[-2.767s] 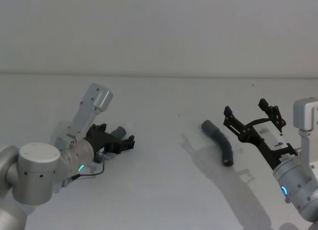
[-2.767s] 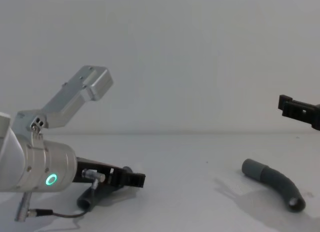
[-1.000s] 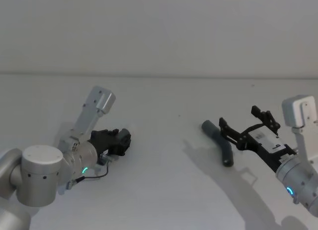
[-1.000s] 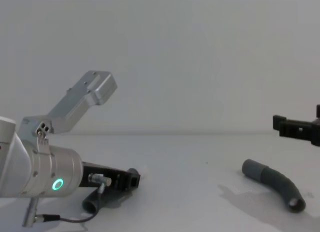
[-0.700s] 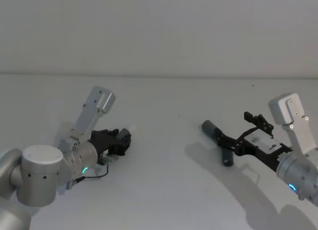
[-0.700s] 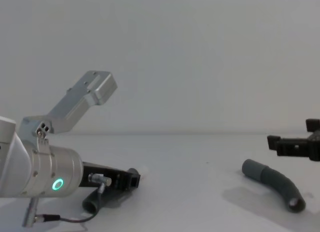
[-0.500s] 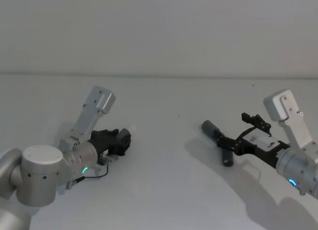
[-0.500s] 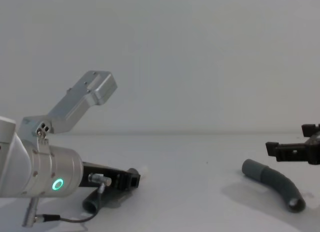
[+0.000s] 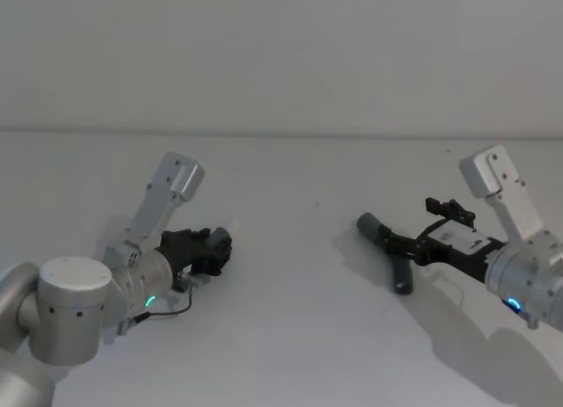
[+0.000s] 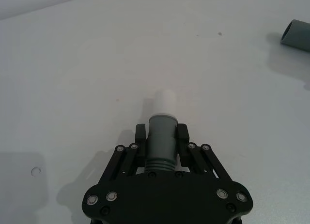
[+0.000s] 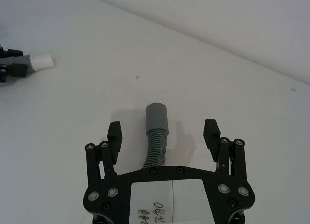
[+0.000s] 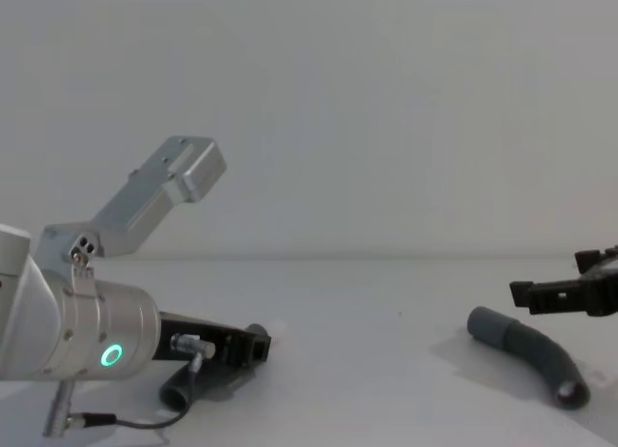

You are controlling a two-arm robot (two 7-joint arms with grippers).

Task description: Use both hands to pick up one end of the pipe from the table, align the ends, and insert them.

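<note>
At the left, the left gripper [image 10: 162, 132] stayed clamped on its pipe piece [image 10: 162, 149], which lay low at the table with its pale tip [image 10: 164, 99] jutting toward the middle. At the right, the right gripper [image 11: 162, 132] had dropped and reached in, jaws wide. It straddled the other pipe piece [image 12: 533, 348], lying on the table, just behind its grey sleeve [image 11: 156, 115]. Closing looked the likely next step before aligning. The table [image 9: 290, 337] was plain white and the wall [image 9: 281, 55] behind was bare.
</note>
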